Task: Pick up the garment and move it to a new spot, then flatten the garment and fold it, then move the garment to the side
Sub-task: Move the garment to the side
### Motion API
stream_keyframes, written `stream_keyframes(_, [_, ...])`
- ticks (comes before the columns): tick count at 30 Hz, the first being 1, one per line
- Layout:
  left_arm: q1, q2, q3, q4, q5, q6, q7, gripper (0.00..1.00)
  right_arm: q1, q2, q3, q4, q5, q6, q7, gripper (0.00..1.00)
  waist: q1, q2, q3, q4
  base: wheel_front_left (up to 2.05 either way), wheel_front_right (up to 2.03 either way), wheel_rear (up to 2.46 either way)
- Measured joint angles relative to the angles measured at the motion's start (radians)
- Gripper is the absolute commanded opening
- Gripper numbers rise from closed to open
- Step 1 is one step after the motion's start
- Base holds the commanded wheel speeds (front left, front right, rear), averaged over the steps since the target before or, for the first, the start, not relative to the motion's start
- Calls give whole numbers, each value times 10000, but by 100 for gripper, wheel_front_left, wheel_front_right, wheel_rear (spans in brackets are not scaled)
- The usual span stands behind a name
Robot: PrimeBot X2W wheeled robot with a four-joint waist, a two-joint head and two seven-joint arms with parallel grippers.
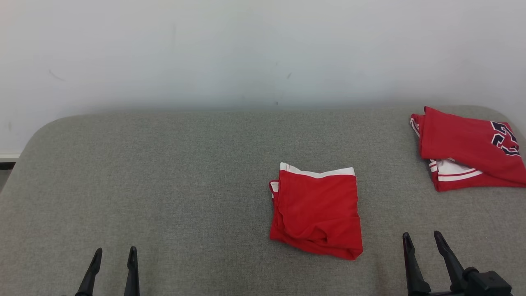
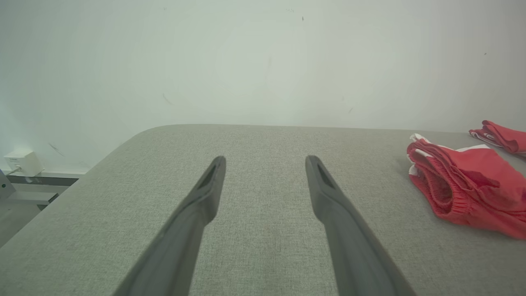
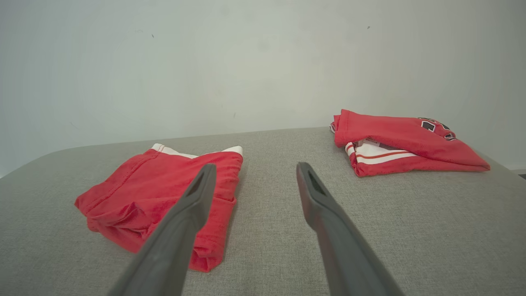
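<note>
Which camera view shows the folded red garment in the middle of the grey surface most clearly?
The head view: the folded red garment lies whole, seen from above. The right wrist view shows it low and flat, partly behind one finger. The left wrist view cuts it off at its right edge.

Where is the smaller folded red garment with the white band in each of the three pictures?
Head view: the red garment lies just right of centre.
Left wrist view: the red garment sits at the right edge.
Right wrist view: the red garment lies left of centre.
Shared landmark: the other red jersey, farther back and to its right everywhere.
</note>
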Motion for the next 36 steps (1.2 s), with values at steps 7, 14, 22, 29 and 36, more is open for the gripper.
stream_keyframes(7, [1,13,-17,12,-6,0,0,100,2,4,75,52,-4,0,121,100,0,0,29,4,0,0,0])
stream_keyframes(14, [-81,-27,-142,90,-4,-2,-2,100,-995,-201,491,648,44,0,639,100,1,0,79,140,0,0,0])
stream_keyframes(22, [-386,-90,-516,161,31,-17,0,100,-2781,-353,604,2038,-217,0,1557,100,2,0,233,588,0,0,0])
stream_keyframes(29, [-767,-107,-748,282,19,-17,-2,100,-4014,-359,326,3937,-272,0,1793,100,2,1,534,1073,0,0,0])
stream_keyframes(36, [-1081,-84,-905,345,-4,-17,-2,100,-4820,-251,40,5917,-201,0,1743,100,2,1,871,1427,0,0,0])
